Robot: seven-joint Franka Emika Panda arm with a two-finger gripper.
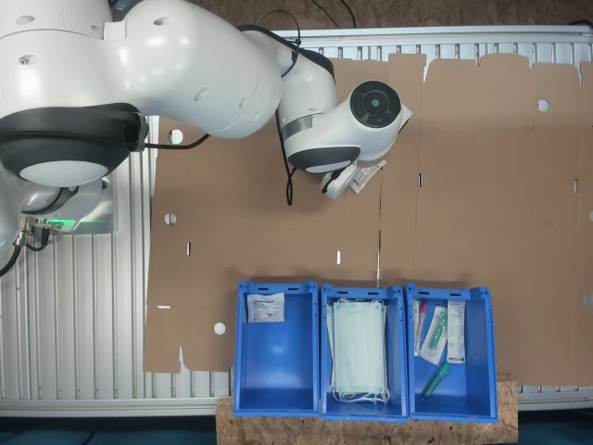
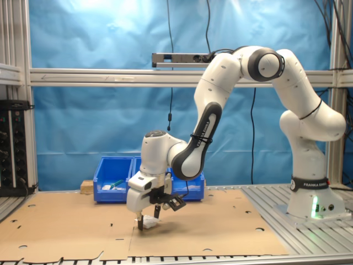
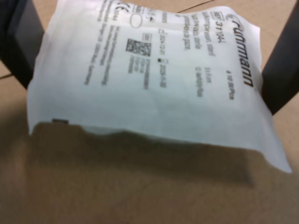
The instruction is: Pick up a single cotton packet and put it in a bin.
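Lying between the pincer (image 2: pixel 148 220) fingers, the cotton packet (image 3: pixel 149 79) (on cardboard).

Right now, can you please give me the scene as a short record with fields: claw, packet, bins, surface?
claw: claw low over the cardboard, fingers on both sides of the cotton packet
packet: white, black print, lying on the cardboard between the open fingers
bins: three blue bins in a row; one holds a similar packet, the middle holds face masks, the third holds mixed small packets
surface: brown cardboard sheet on a metal table
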